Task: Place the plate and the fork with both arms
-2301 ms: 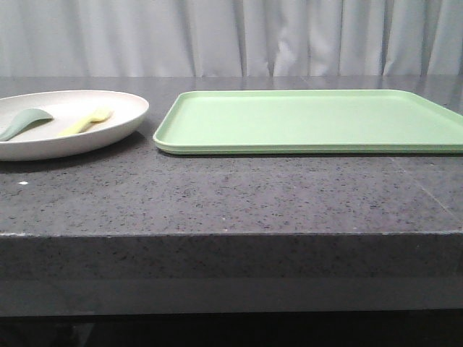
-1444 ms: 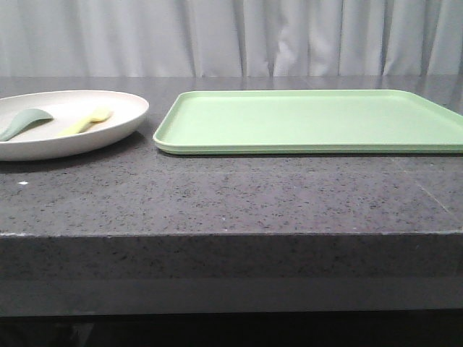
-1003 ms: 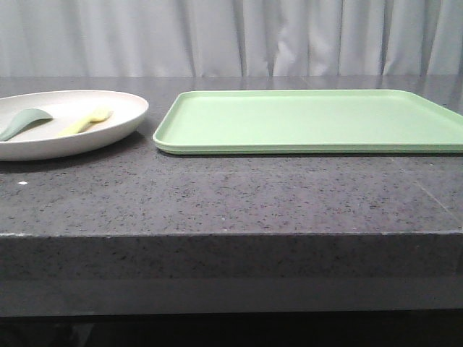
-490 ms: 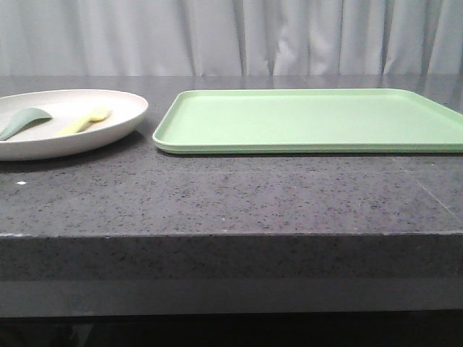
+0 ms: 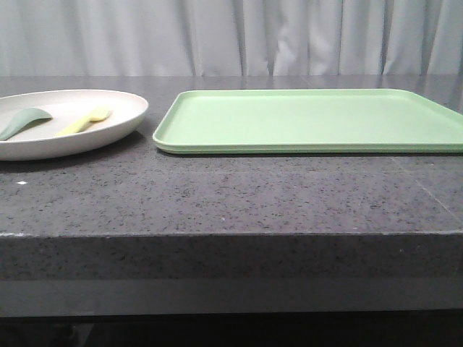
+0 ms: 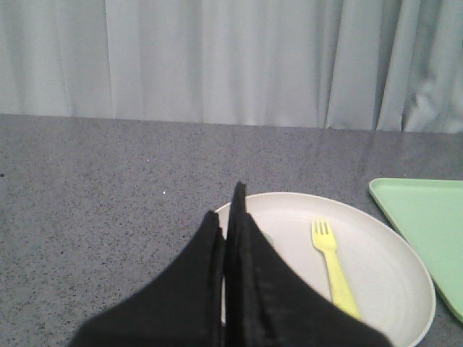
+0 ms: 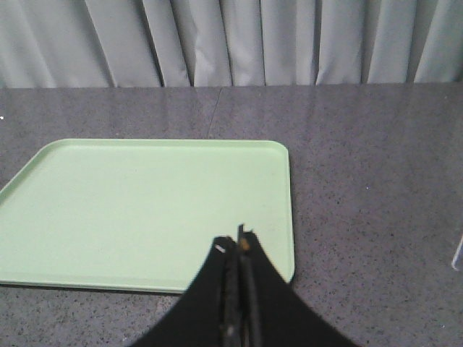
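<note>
The off-white plate [image 5: 108,123] sits at the far left of the dark stone table; it also shows in the left wrist view [image 6: 383,282]. The pale yellow fork [image 5: 85,121] lies in it, tines toward the back, also seen in the left wrist view [image 6: 334,269]. A grey-green spoon [image 5: 23,121] lies in the plate to the fork's left. My left gripper [image 6: 226,210] is shut and empty, above the plate's near-left part. My right gripper [image 7: 233,244] is shut and empty, over the near right corner of the light-green tray [image 7: 145,210]. Neither gripper shows in the front view.
The flat light-green tray [image 5: 311,119] lies right of the plate, a small gap between them. The table's front edge [image 5: 231,235] runs across the front view. A grey curtain [image 5: 231,36] hangs behind the table.
</note>
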Controlling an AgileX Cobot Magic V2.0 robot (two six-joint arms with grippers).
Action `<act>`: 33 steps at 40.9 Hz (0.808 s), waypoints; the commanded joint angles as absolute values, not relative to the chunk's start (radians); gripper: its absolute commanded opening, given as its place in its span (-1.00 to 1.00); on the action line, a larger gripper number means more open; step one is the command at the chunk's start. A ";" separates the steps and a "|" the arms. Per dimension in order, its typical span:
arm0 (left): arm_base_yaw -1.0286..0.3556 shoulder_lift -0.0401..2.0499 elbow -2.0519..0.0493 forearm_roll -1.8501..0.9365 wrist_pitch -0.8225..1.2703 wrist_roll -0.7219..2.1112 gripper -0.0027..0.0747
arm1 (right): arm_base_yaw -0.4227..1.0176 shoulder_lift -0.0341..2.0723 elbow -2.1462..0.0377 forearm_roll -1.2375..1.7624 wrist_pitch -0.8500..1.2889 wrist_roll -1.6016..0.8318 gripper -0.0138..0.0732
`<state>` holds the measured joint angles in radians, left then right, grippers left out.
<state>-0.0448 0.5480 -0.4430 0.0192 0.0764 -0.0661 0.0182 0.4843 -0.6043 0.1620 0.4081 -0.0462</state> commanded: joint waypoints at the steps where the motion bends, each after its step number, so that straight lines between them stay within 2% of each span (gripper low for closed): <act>1: -0.043 0.583 -0.489 0.019 -0.010 -0.067 -0.98 | 0.014 0.512 -0.643 0.163 0.334 -0.050 -0.81; 5: -0.043 0.587 -0.489 0.019 -0.029 -0.067 -0.97 | 0.014 0.512 -0.643 0.163 0.334 -0.050 -0.75; 7: -0.043 0.587 -0.489 0.019 -0.038 -0.067 -0.91 | 0.014 0.512 -0.643 0.163 0.334 -0.050 -0.64; 9: -0.043 0.587 -0.489 0.019 -0.041 -0.067 -0.76 | 0.014 0.512 -0.643 0.163 0.334 -0.050 -0.45; 11: -0.043 0.587 -0.489 0.019 -0.043 -0.067 -0.52 | 0.014 0.512 -0.643 0.163 0.334 -0.050 -0.23; 13: -0.043 0.587 -0.489 0.019 -0.043 -0.067 -0.18 | 0.014 0.512 -0.643 0.163 0.334 -0.050 0.01; 15: -0.043 0.587 -0.489 0.015 -0.043 -0.067 0.26 | 0.014 0.512 -0.643 0.163 0.334 -0.050 0.26; 17: -0.043 0.587 -0.489 0.007 -0.044 -0.067 0.59 | 0.014 0.512 -0.643 0.163 0.334 -0.050 0.48; 20: -0.043 0.587 -0.489 0.007 -0.044 -0.067 0.88 | 0.014 0.512 -0.643 0.163 0.334 -0.050 0.71; 23: -0.043 0.587 -0.489 0.007 -0.047 -0.067 0.83 | 0.014 0.512 -0.643 0.163 0.334 -0.050 0.78; 29: -0.043 0.595 -0.510 0.007 -0.039 -0.067 0.68 | 0.014 0.512 -0.643 0.163 0.334 -0.050 0.78; 33: -0.043 0.641 -0.590 0.007 0.046 -0.067 0.67 | 0.014 0.512 -0.643 0.163 0.334 -0.050 0.78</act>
<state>-0.0448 0.6033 -0.4981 0.0157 0.0717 -0.0661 0.0182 0.5027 -0.6050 0.1620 0.4100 -0.0462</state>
